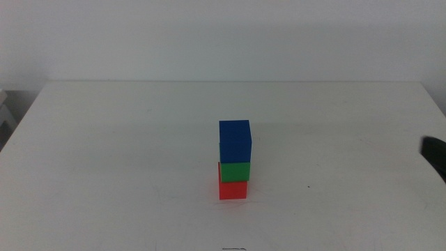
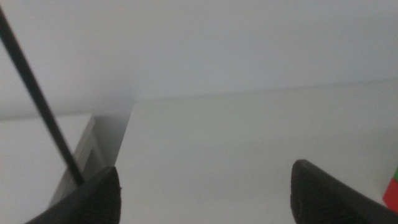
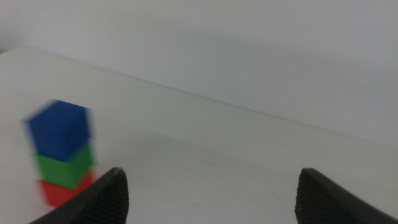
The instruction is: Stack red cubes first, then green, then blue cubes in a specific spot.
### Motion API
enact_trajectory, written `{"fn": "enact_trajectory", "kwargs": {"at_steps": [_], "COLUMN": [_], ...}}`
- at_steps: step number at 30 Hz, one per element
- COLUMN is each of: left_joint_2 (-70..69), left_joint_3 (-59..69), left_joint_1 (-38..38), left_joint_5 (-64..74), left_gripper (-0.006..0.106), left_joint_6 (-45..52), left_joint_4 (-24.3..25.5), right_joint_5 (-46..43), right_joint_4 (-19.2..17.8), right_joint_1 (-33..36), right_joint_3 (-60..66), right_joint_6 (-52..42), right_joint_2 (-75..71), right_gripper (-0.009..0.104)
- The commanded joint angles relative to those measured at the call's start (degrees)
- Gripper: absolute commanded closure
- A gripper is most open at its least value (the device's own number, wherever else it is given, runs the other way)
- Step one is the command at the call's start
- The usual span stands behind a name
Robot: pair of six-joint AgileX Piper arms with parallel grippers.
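Note:
Near the middle of the white table stands a three-cube stack: the red cube at the bottom, the green cube on it, and the blue cube on top. None of them is touched by a gripper. The right wrist view shows the same stack, blurred: blue cube, green cube, red cube. It stands beyond one side of my right gripper, which is open and empty. A dark part of the right arm shows at the right edge. My left gripper is open and empty, out of the middle view.
A white wall rises behind the table's far edge. A thin black cable crosses the left wrist view. A grey object sits off the table's left side.

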Motion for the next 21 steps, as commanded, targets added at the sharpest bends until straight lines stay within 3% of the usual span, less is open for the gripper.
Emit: {"fn": "enact_trajectory", "kwargs": {"at_steps": [1, 9, 11, 21], "left_joint_2": [-1.78, -10.5, -11.91, -18.29], "left_joint_3": [4.03, 21.91, 25.97, 37.95], "left_joint_1": [-0.07, -0.07, -0.07, -0.07], "left_joint_5": [-11.61, -31.58, -35.28, -38.91], "left_gripper": [0.007, 0.007, 0.007, 0.007], "left_joint_6": [-0.21, -0.21, -0.21, -0.21], "left_joint_4": [-1.46, -1.72, -1.72, -1.72], "right_joint_5": [-6.33, -7.06, -6.87, -5.53], "right_joint_4": [1.45, -8.64, -9.68, -6.52], "right_joint_1": [-4.36, -7.37, -7.37, -7.37], "right_joint_3": [2.42, 15.0, 17.87, 26.21], "right_joint_6": [-0.56, -0.56, -0.56, -0.56], "right_joint_2": [-2.7, -19.59, -23.3, -32.87], "right_gripper": [0.013, 0.013, 0.013, 0.013]}}
